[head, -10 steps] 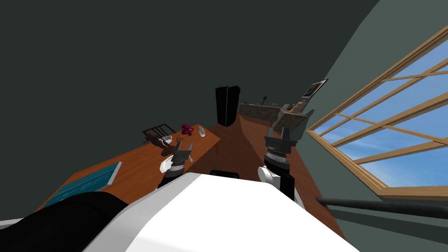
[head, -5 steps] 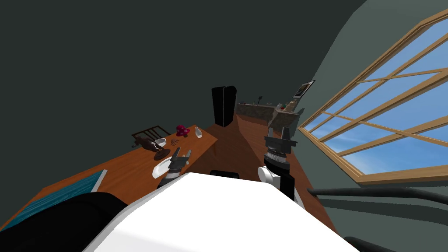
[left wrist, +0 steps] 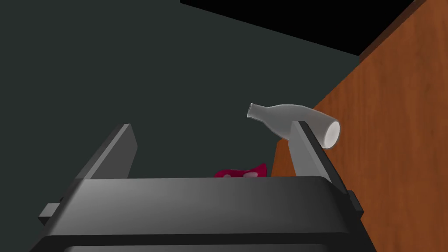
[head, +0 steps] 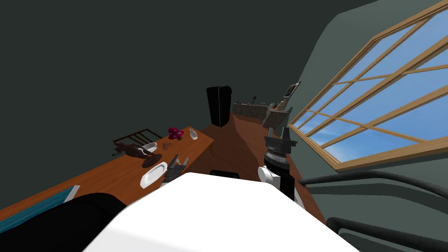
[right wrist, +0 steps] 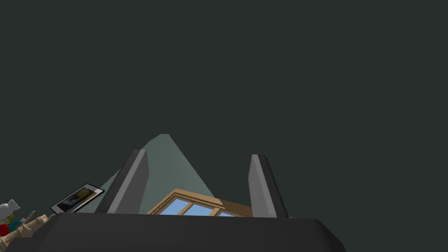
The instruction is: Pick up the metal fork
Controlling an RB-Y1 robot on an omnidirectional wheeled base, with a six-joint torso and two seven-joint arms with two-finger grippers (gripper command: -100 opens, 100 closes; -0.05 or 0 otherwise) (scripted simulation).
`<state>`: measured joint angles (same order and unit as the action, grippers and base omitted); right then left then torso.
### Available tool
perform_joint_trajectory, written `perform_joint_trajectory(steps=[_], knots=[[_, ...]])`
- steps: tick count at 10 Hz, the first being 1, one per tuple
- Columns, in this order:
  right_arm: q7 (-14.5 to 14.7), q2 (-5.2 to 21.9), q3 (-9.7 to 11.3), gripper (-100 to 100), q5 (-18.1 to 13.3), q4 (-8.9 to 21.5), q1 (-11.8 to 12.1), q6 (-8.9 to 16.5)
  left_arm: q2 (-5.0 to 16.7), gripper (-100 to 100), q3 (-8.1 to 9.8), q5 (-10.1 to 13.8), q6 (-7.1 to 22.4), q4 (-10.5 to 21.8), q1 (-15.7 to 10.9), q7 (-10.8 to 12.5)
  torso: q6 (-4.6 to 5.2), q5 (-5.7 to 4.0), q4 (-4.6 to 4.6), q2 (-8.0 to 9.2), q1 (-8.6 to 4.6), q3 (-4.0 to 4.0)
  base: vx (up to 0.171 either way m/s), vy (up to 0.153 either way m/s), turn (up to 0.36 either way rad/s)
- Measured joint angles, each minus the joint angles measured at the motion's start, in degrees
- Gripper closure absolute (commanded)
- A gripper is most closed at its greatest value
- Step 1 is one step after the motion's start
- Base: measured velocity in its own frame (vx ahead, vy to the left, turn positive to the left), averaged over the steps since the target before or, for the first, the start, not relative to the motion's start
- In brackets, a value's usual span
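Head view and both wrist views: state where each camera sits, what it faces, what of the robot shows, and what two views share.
Head view: on the head, looking steeply down and forward over the wooden table at my left; shows both forearms, left gripper and right gripper.
Left wrist view: on the left hand, looking along its open fingers at a grey bottle on the table.
Right wrist view: on the right hand, looking along its open fingers at a dark wall.
Shared: head and left wrist views show the grey bottle.

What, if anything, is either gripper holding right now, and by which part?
Nothing is held. The left gripper, by the wooden table, has open jaws with the white bottle beyond them; the right gripper is open and empty too.
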<state>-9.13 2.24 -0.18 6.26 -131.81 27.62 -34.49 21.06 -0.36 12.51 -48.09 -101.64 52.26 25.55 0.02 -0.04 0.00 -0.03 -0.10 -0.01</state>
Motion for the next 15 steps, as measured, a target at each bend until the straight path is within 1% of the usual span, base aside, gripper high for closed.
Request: perform_joint_trajectory(steps=[3, 4, 5, 6, 7, 8, 9, 10, 11, 12, 13, 14, 15], knots=[[0.0, 0.0, 0.0, 0, 0.0, 0.0, 0.0, 0.0, 1.6, -100, -0.12, 0.0, 0.3, 4.4, 1.9, 1.8, -0.02, 0.01, 0.00, 0.01, 0.07, 0.01, 0.023, -0.019, -0.178], [0.0, 0.0, 0.0, 0, 0.0, 0.0, 0.0, 0.0, 2.7, -100, -0.04, 0.0, 0.2, 6.0, 3.2, 2.7, -0.01, 0.01, 0.00, 0.01, 0.07, 0.00, 0.022, -0.012, -0.126], [0.0, 0.0, 0.0, 0, 0.0, 0.0, 0.0, 0.0, 2.9, -100, -0.23, -0.2, 0.2, 7.2, 3.8, 3.2, -0.03, 0.02, 0.00, 0.01, 0.08, 0.01, 0.028, -0.016, -0.237], [0.0, 0.0, 0.0, 0, 0.0, 0.0, 0.0, 0.0, 3.0, -100, -0.82, -0.7, 0.4, 9.1, 4.4, 3.4, 0.00, 0.02, 0.00, -0.01, 0.07, 0.00, 0.023, -0.009, -0.128], [0.0, 0.0, 0.0, 0, 0.0, 0.0, 0.0, 0.0, 3.4, -100, -0.86, -0.7, 0.9, 10.7, 4.1, 3.8, -0.03, 0.02, 0.00, 0.00, 0.10, 0.00, 0.030, -0.006, -0.239], [0.0, 0.0, 0.0, 0, 0.0, 0.0, 0.0, 0.0, 4.5, -100, -0.73, -0.8, 1.0, 12.5, 5.6, 4.9, -0.01, 0.01, 0.00, 0.00, 0.12, 0.00, 0.049, -0.006, -0.389], [0.0, 0.0, 0.0, 0, 0.0, 0.0, 0.0, 0.0, 5.7, -100, -0.87, -1.2, 1.5, 14.8, 6.4, 6.1, 0.02, 0.02, -0.01, -0.06, 0.14, -0.03, 0.034, 0.002, -0.142], [0.0, 0.0, 0.0, 0, 0.0, 0.0, 0.0, 0.0, 6.0, -100, -1.01, -1.4, 2.2, 15.9, 7.1, 6.6, -0.05, 0.02, -0.01, -0.04, 0.13, -0.02, 0.032, 0.002, -0.263], [0.0, 0.0, 0.0, 0, 0.0, 0.0, 0.0, 0.0, 6.1, -100, -1.51, -2.0, 2.8, 17.6, 8.0, 6.9, 0.00, 0.02, 0.00, -0.03, 0.13, -0.02, 0.024, 0.007, -0.120], [0.0, 0.0, 0.0, 0, 0.0, 0.0, 0.0, 0.0, 6.6, -100, -1.68, -2.3, 2.6, 20.0, 7.9, 7.4, -0.05, 0.03, 0.00, -0.01, 0.15, -0.01, 0.026, 0.001, -0.244], [0.0, 0.0, 0.0, 0, 0.0, 0.0, 0.0, 0.0, 7.3, -100, -1.84, -2.7, 3.4, 21.7, 8.5, 8.1, 0.00, 0.02, 0.00, -0.01, 0.14, 0.00, 0.040, 0.017, -0.477], [0.0, 0.0, 0.0, 0, 0.0, 0.0, 0.0, 0.0, 8.0, -100, -2.12, -3.4, 5.1, 23.0, 9.5, 8.9, 0.03, 0.03, 0.00, -0.04, 0.21, -0.02, 0.029, 0.031, -0.127], [0.0, 0.0, 0.0, 0, 0.0, 0.0, 0.0, 0.0, 8.2, -100, -2.39, -3.8, 5.9, 24.7, 9.5, 9.3, -0.06, 0.05, 0.00, -0.03, 0.23, -0.02, 0.031, 0.026, -0.202]])
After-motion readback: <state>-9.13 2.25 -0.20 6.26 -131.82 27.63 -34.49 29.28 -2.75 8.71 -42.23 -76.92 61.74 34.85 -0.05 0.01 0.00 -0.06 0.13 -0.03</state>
